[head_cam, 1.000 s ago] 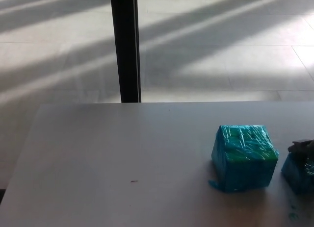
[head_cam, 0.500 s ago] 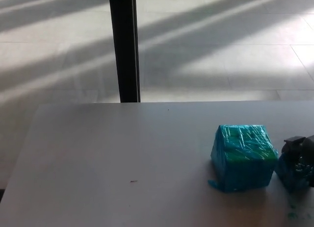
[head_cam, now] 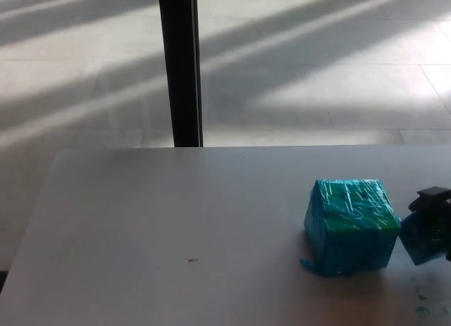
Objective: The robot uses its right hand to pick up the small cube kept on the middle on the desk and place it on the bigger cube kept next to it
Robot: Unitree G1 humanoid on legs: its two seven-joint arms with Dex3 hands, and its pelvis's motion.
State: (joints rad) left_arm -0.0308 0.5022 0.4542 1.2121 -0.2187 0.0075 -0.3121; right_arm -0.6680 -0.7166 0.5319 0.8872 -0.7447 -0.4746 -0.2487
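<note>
Behind the worktop we see a pale tiled floor crossed by slanting bands of sunlight and shade, with a black post rising from just past the worktop's far edge. The worktop itself is light grey and mostly bare on its left and middle, apart from a tiny dark speck near the front.

On the right half stands the big cube, wrapped in glossy turquoise film with a greener patch on top; a loose flap of film sticks out at its lower left corner. Just to its right, at the picture's edge, we find the small cube, darker blue and tilted, its lower corner appearing lifted off the worktop. It sits very close to the big cube's right face, though we cannot tell whether the two touch.

The right robot hand comes in from the right edge, only partly in view. Its dark fingers sit over the top and side of the small cube, closed around it. A few bluish flecks lie on the worktop below.

We see nothing of the left robot hand.
</note>
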